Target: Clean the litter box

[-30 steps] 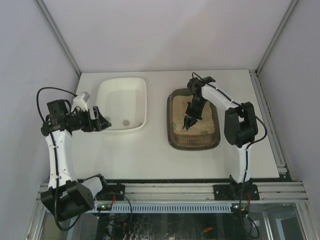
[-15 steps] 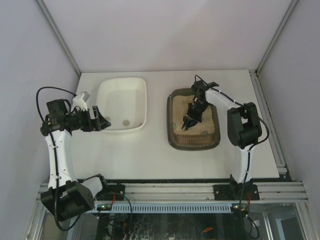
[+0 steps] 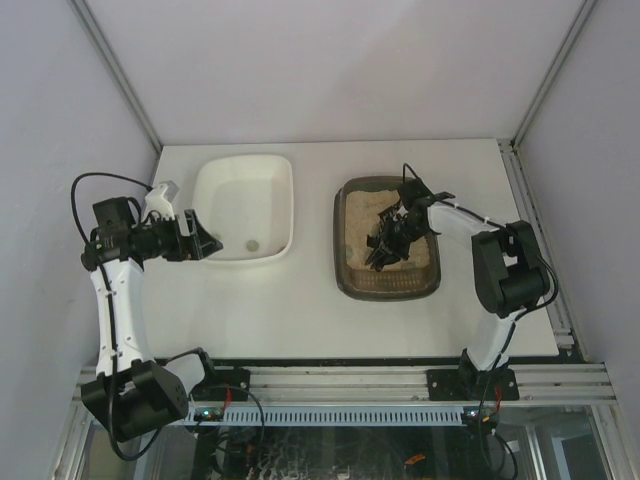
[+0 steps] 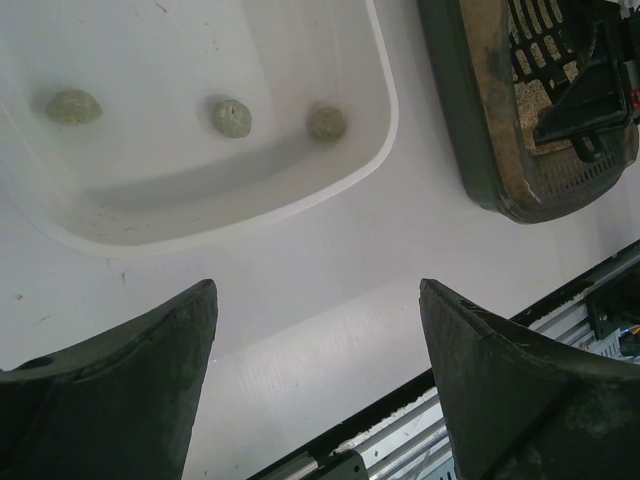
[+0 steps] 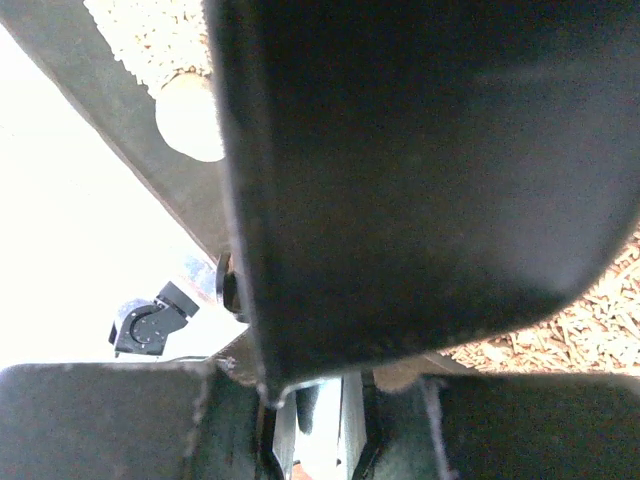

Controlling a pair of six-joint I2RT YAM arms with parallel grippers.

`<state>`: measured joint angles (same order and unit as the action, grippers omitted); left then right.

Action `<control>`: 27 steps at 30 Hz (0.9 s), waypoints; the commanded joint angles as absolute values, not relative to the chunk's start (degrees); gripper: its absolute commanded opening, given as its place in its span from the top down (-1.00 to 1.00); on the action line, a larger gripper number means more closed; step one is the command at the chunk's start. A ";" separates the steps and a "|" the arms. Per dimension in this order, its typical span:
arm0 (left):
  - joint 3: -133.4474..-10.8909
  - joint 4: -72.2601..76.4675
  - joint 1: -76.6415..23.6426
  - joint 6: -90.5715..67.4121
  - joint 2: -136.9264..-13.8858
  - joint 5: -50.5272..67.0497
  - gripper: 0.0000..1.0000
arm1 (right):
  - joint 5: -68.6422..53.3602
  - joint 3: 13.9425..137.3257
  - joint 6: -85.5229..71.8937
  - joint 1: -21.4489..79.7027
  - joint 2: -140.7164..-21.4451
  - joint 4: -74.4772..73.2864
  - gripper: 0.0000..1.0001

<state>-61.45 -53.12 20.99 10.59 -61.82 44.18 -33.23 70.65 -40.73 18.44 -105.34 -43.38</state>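
Observation:
The litter box (image 3: 346, 262), a dark brown tray of beige litter, sits right of centre; its near end shows in the left wrist view as well (image 4: 470, 140). My right gripper (image 3: 408, 212) (image 5: 320, 400) is over the box, shut on the handle of a black slotted scoop (image 3: 383, 250) (image 4: 545, 45) (image 5: 420, 180) whose head lies low on the litter. In the right wrist view, a pale rounded lump (image 5: 190, 115) lies by the box wall. My left gripper (image 3: 205, 245) (image 4: 315, 290) hangs open and empty beside the white tub's near-left corner.
The white tub (image 3: 215, 215) (image 4: 200, 200) stands left of the litter box and holds three greenish clumps (image 4: 232, 116). The table's front edge and the metal rail (image 3: 340, 380) run just below. Grey walls close in the back and sides.
My right arm swung its elbow out to the right and tilted the wrist over, so the scoop now lies flatter, pointing toward the box's back. The left arm stayed still.

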 commanded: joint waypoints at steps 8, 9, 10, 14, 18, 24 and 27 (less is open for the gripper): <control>-61.57 -51.82 20.45 11.21 -60.63 46.27 -0.72 | -38.22 60.55 -43.91 16.70 -98.40 -29.56 1.00; -61.54 -52.08 20.43 11.59 -60.69 46.17 -0.72 | -39.04 59.80 -43.90 16.10 -98.39 -28.86 1.00; -61.53 -52.33 20.36 11.91 -60.65 45.96 -0.72 | -39.52 59.23 -43.61 15.43 -98.35 -28.56 1.00; -61.44 -52.84 20.33 12.65 -60.73 45.46 -0.72 | -40.71 56.41 -43.31 13.74 -96.87 -26.86 1.00; -61.37 -53.20 20.35 13.23 -61.08 45.04 -0.72 | -44.58 51.96 -44.25 11.92 -94.31 -20.92 1.00; -60.00 -53.58 19.83 13.49 -61.50 43.63 -0.72 | -46.89 46.38 -44.63 10.69 -89.13 -14.15 1.00; -58.32 -53.61 19.58 13.69 -61.06 43.94 -0.72 | -50.43 43.79 -44.75 10.41 -87.01 -10.09 1.00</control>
<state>-60.80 -53.45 20.36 12.16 -61.82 43.66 -44.91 46.39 -44.05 10.94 -90.65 -15.92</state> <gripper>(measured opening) 0.862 0.147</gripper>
